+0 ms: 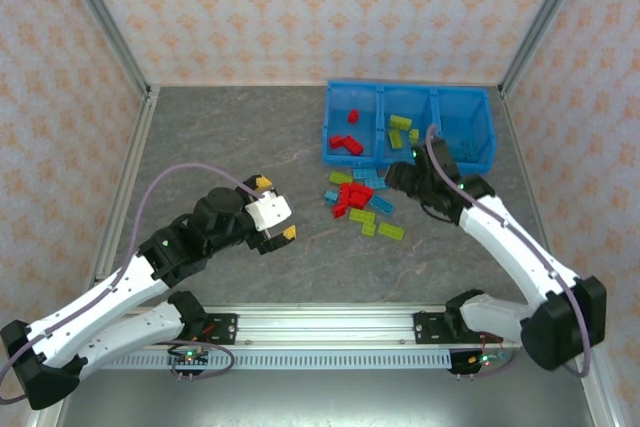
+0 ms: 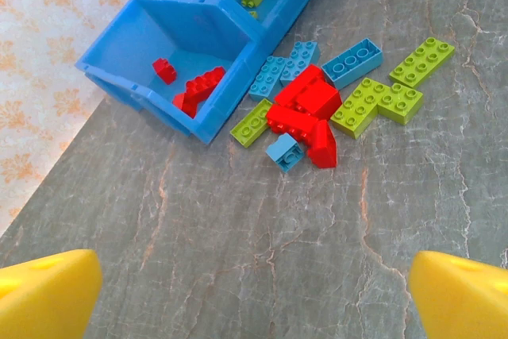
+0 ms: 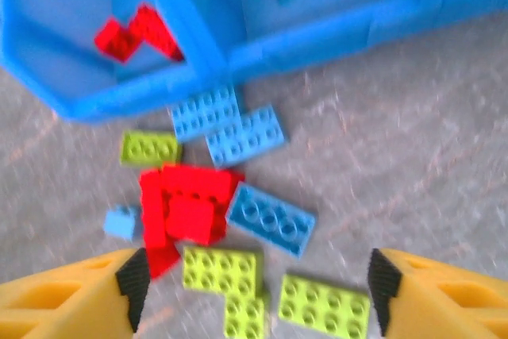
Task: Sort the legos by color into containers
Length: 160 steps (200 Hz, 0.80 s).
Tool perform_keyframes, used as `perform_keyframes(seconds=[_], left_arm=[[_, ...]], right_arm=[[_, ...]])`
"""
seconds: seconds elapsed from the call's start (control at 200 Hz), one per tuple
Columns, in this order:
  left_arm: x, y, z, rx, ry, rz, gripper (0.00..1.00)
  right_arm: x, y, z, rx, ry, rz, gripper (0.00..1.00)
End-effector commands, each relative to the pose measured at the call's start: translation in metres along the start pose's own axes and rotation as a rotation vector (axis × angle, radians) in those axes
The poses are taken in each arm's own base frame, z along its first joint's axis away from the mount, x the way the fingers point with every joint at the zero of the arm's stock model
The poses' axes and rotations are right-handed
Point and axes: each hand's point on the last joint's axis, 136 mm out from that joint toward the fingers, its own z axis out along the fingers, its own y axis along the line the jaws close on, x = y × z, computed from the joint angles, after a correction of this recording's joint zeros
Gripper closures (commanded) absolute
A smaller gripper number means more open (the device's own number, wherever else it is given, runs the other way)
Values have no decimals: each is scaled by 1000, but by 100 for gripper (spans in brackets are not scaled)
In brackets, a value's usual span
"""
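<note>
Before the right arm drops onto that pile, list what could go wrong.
1. The red bricks sit packed against a light blue brick and green bricks; the open right gripper could pinch two colours at once or scatter them.
2. The light blue plates lie beside the bin's front wall; a finger may strike and shove it.

The grey, marble-veined surface (image 1: 220, 137) in front of me carries the blue three-compartment bin (image 2: 151, 105) at its far right. Just before the bin's near wall lie loose legos (image 1: 360, 202): red bricks (image 2: 305, 113) piled in the middle, with light blue bricks (image 2: 352, 61) and yellow-green bricks (image 2: 377, 103) around them.
</note>
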Motion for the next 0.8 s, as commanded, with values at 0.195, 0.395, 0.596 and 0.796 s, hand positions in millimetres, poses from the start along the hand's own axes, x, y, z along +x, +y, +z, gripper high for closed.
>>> perform_keyframes(seconds=[0.195,0.395,0.596,0.796], left_arm=[[7,-5,5,22,21,12,0],[11,-2,5,-1,40,14,0],[12,1,5,-17,37,17,0],[12,-1,6,-3,41,13,0]], right_arm=[[91,-39,46,168,312,-64,9],[97,-33,79,191,359,-79,8],[99,-49,95,277,345,-76,10],[119,-58,105,296,396,-39,15]])
